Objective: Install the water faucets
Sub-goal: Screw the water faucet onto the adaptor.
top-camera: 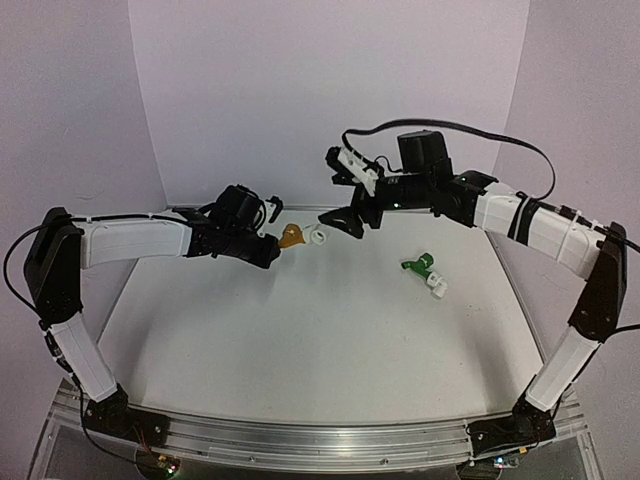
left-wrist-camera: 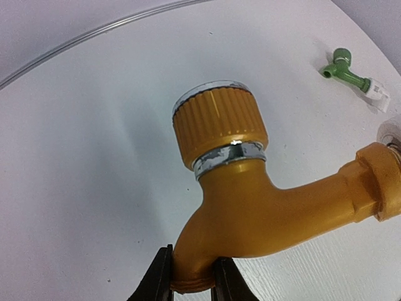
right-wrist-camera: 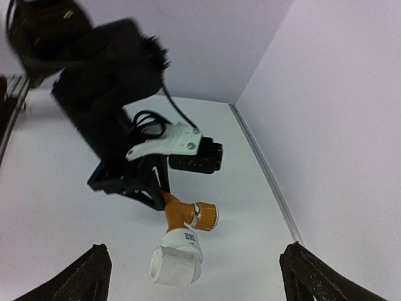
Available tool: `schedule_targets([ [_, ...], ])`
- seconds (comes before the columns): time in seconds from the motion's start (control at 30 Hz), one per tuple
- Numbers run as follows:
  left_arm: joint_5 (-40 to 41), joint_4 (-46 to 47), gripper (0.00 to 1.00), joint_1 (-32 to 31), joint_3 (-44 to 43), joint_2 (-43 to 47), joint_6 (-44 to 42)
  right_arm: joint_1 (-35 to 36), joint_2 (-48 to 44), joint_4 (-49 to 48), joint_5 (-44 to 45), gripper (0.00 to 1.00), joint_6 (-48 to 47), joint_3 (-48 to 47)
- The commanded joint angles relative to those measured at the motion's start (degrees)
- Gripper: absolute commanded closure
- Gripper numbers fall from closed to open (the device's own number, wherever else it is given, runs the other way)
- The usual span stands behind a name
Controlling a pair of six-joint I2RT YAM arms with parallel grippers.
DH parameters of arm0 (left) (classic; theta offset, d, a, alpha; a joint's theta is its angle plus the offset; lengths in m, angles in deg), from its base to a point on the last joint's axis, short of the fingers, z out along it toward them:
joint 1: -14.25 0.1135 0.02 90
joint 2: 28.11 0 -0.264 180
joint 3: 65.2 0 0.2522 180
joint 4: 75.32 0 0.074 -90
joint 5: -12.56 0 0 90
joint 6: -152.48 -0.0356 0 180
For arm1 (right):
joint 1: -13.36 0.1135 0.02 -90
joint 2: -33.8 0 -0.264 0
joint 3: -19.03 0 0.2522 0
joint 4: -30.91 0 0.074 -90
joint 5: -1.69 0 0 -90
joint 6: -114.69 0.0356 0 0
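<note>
My left gripper [top-camera: 274, 247] [left-wrist-camera: 191, 279] is shut on the spout end of the orange-yellow water faucet [top-camera: 291, 237] [left-wrist-camera: 250, 207], holding it above the table. The faucet's ribbed knob [left-wrist-camera: 219, 125] shows in the left wrist view. A white pipe fitting [top-camera: 319, 237] [right-wrist-camera: 177, 260] sits on its threaded end. My right gripper [top-camera: 338, 222] [right-wrist-camera: 195, 279] stands open just right of that fitting, fingers [right-wrist-camera: 88, 276] wide on either side and apart from it. The green water faucet [top-camera: 418, 265] [left-wrist-camera: 346, 70] lies on the table to the right, with another white fitting [top-camera: 438, 288] [left-wrist-camera: 378, 93] on its end.
The white table [top-camera: 300, 340] is boxed in by white walls [top-camera: 330, 90] at the back and sides. An aluminium rail [top-camera: 320, 440] with both arm bases runs along the near edge. The right arm's black cable [top-camera: 470, 128] loops above it.
</note>
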Motion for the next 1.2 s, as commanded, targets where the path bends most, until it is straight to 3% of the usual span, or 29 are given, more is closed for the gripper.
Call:
schedule_targets([
  [0.0,-6.67,-0.59,1.00,0.13,-1.79,3.68,-1.72,0.36,0.75,8.70,-4.11,0.04,-34.19,-0.39],
  [0.13,-7.79,-0.97,1.00,0.15,-2.31,3.59,-1.80,0.36,3.62,12.48,-4.34,0.08,-40.73,-3.16],
  [0.33,-8.15,-1.31,1.00,0.16,-3.89,2.66,-1.90,1.02,7.12,13.33,-5.54,0.14,-42.94,-4.63],
  [0.9,-8.48,-1.82,1.00,0.17,-5.40,1.96,-1.90,3.52,13.16,3.82,7.17,0.43,-40.31,-5.02],
  [1.0,-7.04,-1.80,1.00,0.15,-5.57,2.10,-1.64,3.53,14.10,2.94,7.94,0.55,-34.71,-6.23],
  [1.17,0.28,-0.34,1.00,0.14,-6.27,2.00,1.15,3.52,16.20,2.48,10.67,0.86,-15.60,-10.01],
])
